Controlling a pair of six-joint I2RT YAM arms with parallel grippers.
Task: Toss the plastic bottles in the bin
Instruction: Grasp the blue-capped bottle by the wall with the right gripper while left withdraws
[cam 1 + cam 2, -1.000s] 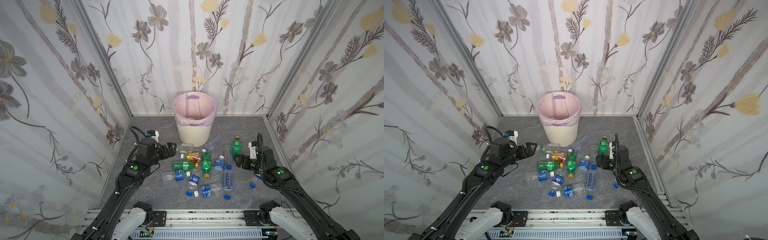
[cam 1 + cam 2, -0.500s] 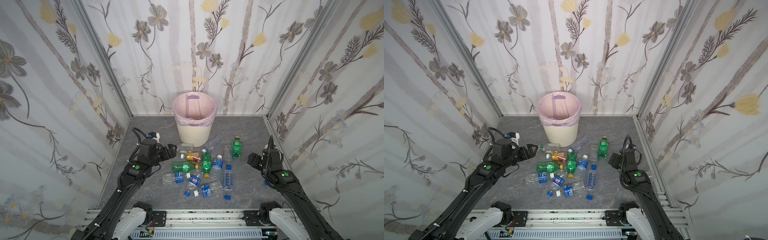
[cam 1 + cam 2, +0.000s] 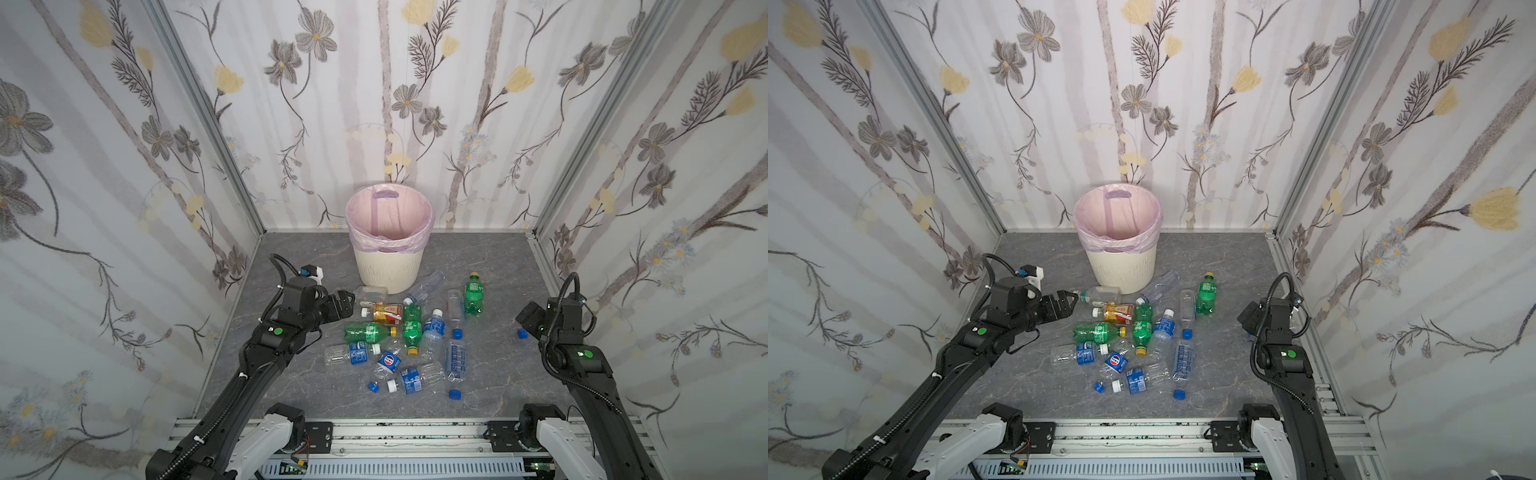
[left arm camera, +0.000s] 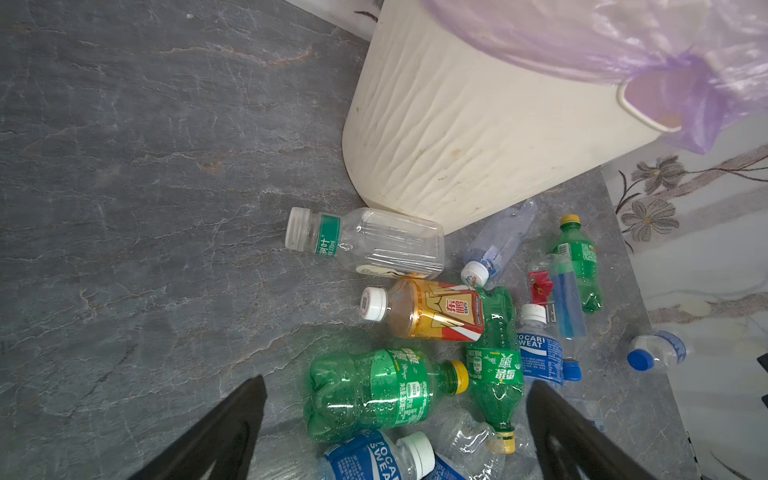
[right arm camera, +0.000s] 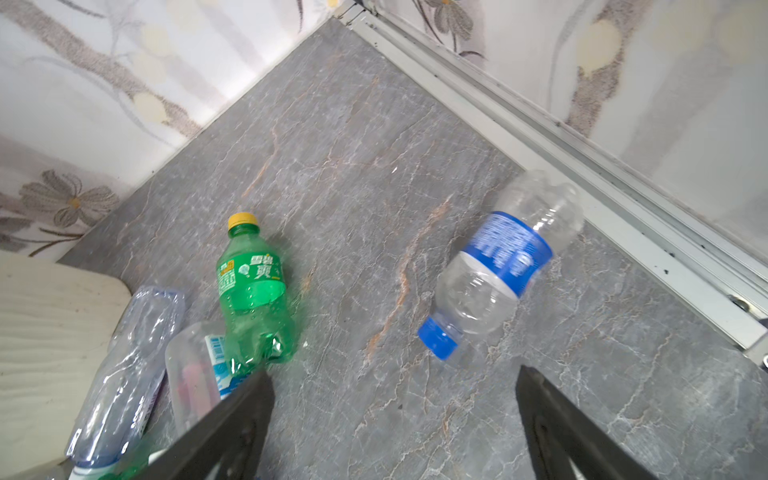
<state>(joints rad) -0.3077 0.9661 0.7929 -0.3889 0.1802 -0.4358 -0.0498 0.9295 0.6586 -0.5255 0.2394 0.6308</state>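
The bin (image 3: 390, 266) (image 3: 1121, 270), cream with a pink liner, stands at the back middle of the grey floor. Several plastic bottles lie in a pile in front of it, among them a green one (image 3: 368, 331) (image 4: 374, 392) and an orange-labelled one (image 3: 386, 312) (image 4: 436, 309). My left gripper (image 3: 347, 301) (image 3: 1069, 305) (image 4: 397, 384) hangs open at the pile's left edge, with the green bottle below its jaws. My right gripper (image 3: 525, 320) (image 3: 1246, 318) (image 5: 395, 376) is open and empty near the right wall. Beyond it lies a clear blue-labelled bottle (image 5: 498, 266), apart from the pile.
Blue caps (image 3: 455, 394) (image 3: 373, 387) (image 3: 457, 333) and white caps sit on some of the bottles. Papered walls close in three sides, with a metal rail (image 5: 582, 166) along the right wall's foot. The arms' base rail (image 3: 395, 432) runs along the front.
My right arm has drawn back from the pile's right edge toward the right wall, its gripper still open. The left gripper has barely shifted.
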